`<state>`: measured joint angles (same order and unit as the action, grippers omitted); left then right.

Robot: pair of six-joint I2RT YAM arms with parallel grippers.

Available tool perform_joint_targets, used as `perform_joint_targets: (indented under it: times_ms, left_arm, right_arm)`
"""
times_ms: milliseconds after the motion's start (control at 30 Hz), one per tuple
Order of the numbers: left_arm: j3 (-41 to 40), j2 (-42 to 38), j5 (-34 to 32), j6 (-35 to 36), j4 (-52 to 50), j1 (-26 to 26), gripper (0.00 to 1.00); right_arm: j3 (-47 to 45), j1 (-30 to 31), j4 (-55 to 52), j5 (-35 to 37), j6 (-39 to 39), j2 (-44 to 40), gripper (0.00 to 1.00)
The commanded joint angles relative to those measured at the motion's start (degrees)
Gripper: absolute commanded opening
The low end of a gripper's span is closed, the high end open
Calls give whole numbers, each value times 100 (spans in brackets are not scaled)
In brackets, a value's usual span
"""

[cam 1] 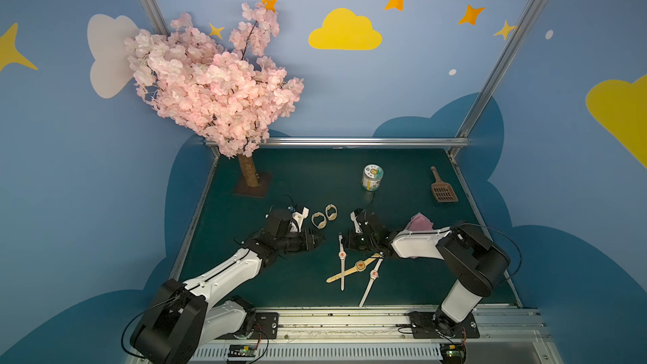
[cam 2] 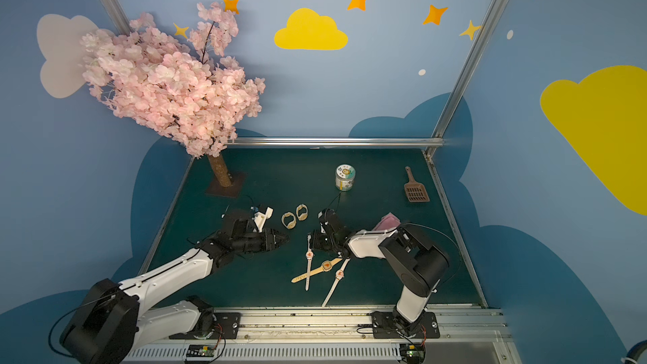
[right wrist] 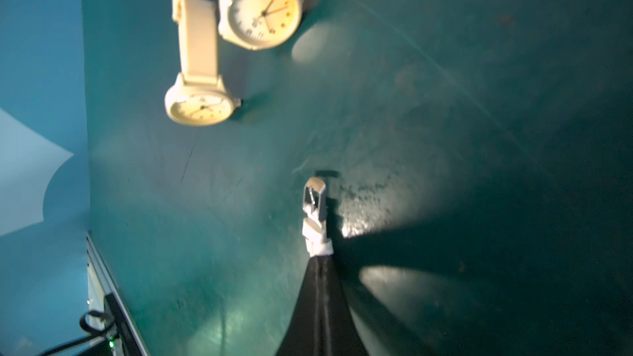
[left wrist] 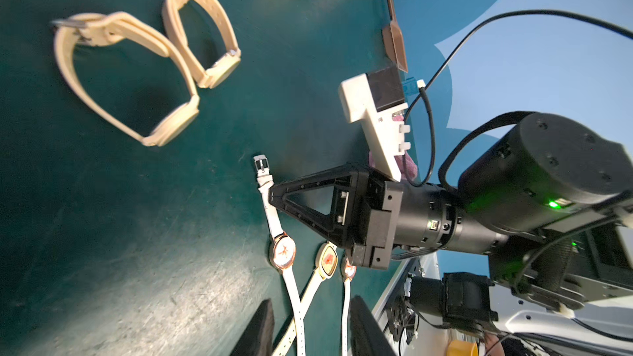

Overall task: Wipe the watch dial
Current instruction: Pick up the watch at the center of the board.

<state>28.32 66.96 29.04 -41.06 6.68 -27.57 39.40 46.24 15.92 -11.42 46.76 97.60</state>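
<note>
Three watches lie flat mid-table. The leftmost has a white strap and a round dial (cam 1: pixel 342 255) (left wrist: pixel 283 251). My right gripper (cam 1: pixel 345 239) (right wrist: pixel 320 261) is shut on that strap close to its buckle (right wrist: pixel 315 200), which sticks out past the fingertips. A tan-strap watch (cam 1: pixel 360 265) crosses it, and another white-strap watch (cam 1: pixel 374 273) lies to the right. My left gripper (cam 1: pixel 320 238) (left wrist: pixel 311 330) is open just left of them, and in the left wrist view straps show between its fingers. A pink cloth (cam 1: pixel 420 222) lies behind the right arm.
Two cream watches with buckled straps (cam 1: pixel 319 219) (cam 1: pixel 331 211) stand behind the grippers. A small jar (cam 1: pixel 372 177) and a brown scoop (cam 1: pixel 443 187) sit further back. A pink blossom tree (cam 1: pixel 250 173) stands at the back left corner.
</note>
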Motion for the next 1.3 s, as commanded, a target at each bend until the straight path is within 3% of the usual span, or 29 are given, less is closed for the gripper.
perform_joint_targets:
  times_ms: [0,267,467,567,800,967,1267]
  left_arm:
    - [191,37,538,415,2,33,38]
    - [308,754,1731,383,910,13,36]
    - [324,916,1896,744,1194,-91,42]
    - [237,1123,1929,723,1424,-106,46]
    - [169,2111,2203,476,2420,-240,45]
    - [79,2916,2459,76,3726,-271,45]
    - [174,3450,2237,327,3854,-401,43]
  right_arm:
    - [-299,-53,461,-241,-346,-353,0]
    - [-613,-285,972,-742,-441,-716,0]
    - [-984,-394,1629,-967,-209,-860,0]
    - [-934,-430,1376,-915,-206,-868,0]
    - [-993,-445,1678,-1005,-33,-800,0]
    - [-1107,-458,2055,-1064,182,-725,0]
    - [-1240,-517,2468,-1081,421,-590,0]
